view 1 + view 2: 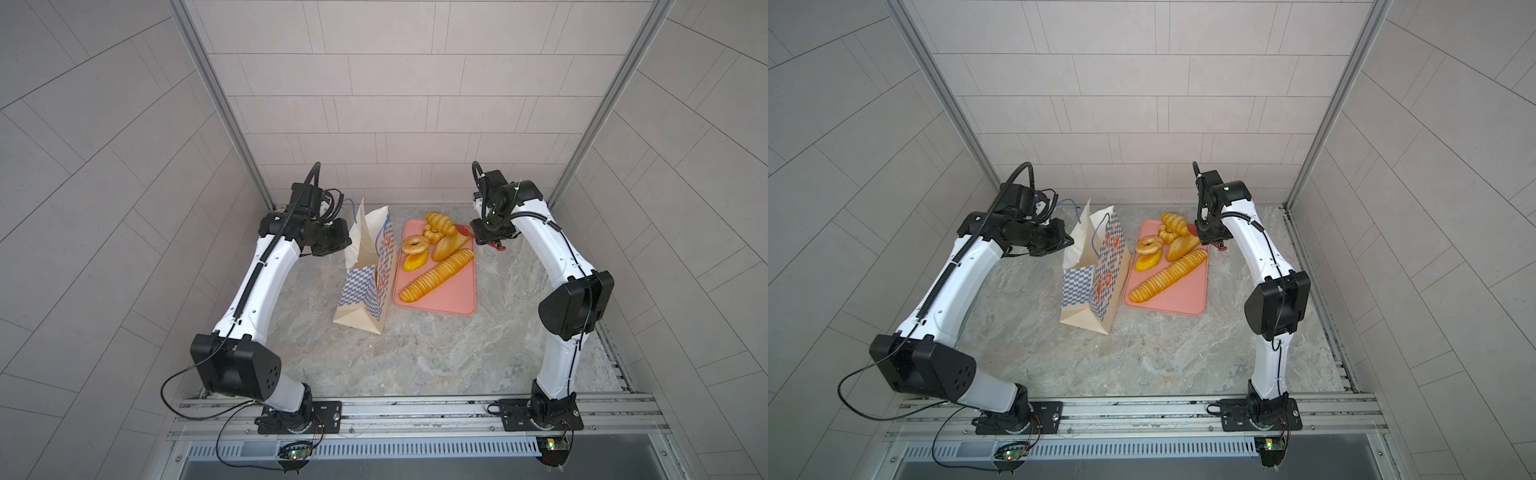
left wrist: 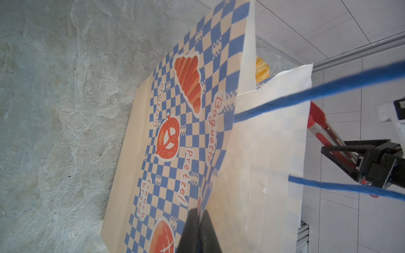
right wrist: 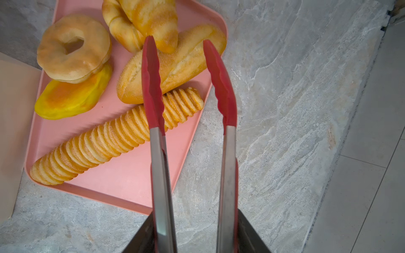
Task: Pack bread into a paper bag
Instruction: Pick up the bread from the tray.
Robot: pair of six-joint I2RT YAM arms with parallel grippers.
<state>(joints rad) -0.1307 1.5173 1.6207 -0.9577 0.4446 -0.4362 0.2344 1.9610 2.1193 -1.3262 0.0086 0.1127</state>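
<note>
The paper bag stands upright left of the pink tray, its mouth held apart. My left gripper is shut on the bag's left top edge. The bread lies on the tray: a long ridged baguette, a ring doughnut resting on a flat yellow bun, an oval roll and croissants. My right gripper is shut on red tongs. The tongs' tips stand apart above the roll and the tray's right edge, with nothing between them.
A blue cord handle hangs loose across the left wrist view. The tray's right rim lies under the tongs. Tiled walls and metal posts enclose the marble tabletop. A metal rail runs along the front edge.
</note>
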